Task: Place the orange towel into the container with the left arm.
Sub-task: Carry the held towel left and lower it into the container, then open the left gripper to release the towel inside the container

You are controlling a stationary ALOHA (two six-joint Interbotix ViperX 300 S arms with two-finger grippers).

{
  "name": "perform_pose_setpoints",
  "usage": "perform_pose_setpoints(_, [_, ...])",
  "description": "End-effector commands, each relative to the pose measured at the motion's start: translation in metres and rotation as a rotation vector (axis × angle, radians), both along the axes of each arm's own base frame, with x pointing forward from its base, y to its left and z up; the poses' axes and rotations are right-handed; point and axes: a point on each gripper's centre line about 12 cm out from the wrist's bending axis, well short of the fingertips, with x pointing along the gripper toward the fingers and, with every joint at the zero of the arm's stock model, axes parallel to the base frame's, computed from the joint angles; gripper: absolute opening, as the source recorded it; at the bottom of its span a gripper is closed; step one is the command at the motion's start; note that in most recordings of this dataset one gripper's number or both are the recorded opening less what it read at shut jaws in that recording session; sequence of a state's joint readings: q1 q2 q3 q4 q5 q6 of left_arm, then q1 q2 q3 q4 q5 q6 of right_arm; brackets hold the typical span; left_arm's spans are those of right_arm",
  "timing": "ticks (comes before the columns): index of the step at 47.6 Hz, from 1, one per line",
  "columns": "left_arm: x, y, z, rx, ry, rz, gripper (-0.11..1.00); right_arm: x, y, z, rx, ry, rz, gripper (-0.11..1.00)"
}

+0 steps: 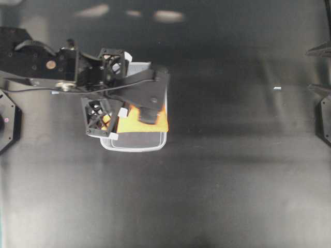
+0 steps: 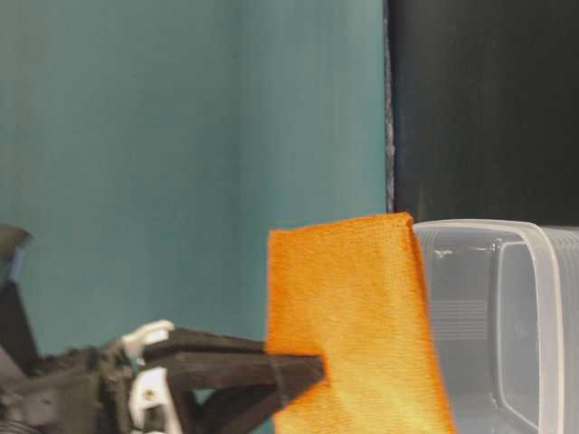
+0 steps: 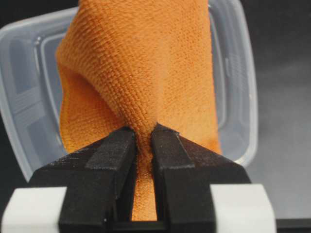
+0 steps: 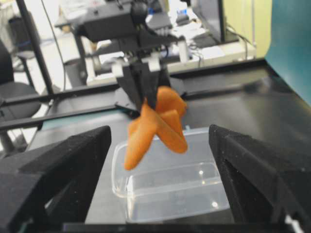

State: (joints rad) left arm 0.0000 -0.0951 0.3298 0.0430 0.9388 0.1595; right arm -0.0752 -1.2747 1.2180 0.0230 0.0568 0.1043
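Woven orange towel over clear tub

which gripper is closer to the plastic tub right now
Left. The left gripper hangs directly above the tub, pinching the orange towel over it. The right gripper is open and well back from the tub, off to the side.

The table is a flat, matte black surface with soft pale glare along its far edge in the overhead view. The container, a clear plastic tub with rounded corners and a thick rim, stands directly on it, left of the middle. A tiny pale scrap lies on the table well apart to the right. Black fixtures sit at the table's right edge.
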Motion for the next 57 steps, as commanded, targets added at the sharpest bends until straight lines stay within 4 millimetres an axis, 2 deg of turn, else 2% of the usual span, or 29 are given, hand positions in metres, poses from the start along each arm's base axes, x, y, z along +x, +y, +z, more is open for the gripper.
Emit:
perform_pose_setpoints(1, [-0.003,0.002,0.003,0.002,-0.064,0.000,0.07,0.002,-0.001,0.003,-0.001,-0.011,-0.003,0.78])
perform_pose_setpoints(34, [-0.007,0.008,-0.012,0.004,-0.033,0.013,0.08,0.002,-0.001,0.002,0.003,-0.003,-0.003,0.78])
perform_pose_setpoints(37, [-0.006,0.008,-0.015,0.003,-0.026,0.012,0.21,0.002,-0.001,0.002,0.001,-0.005,-0.003,0.78])
perform_pose_setpoints(44, [-0.003,0.007,-0.018,0.002,-0.053,0.012,0.67,0.002,-0.001,0.002,0.000,-0.003,-0.003,0.78])
perform_pose_setpoints(47, [-0.001,0.006,-0.017,0.003,-0.073,0.005,0.81,0.002,-0.001,0.003,0.001,-0.006,-0.003,0.78])
perform_pose_setpoints(50, [-0.001,0.006,-0.018,0.004,-0.082,0.003,0.90,0.001,-0.001,0.005,-0.001,-0.011,-0.003,0.78])
perform_pose_setpoints(57, [-0.002,0.006,-0.016,0.003,-0.089,0.004,0.90,0.000,0.000,0.004,0.000,-0.006,-0.003,0.78])
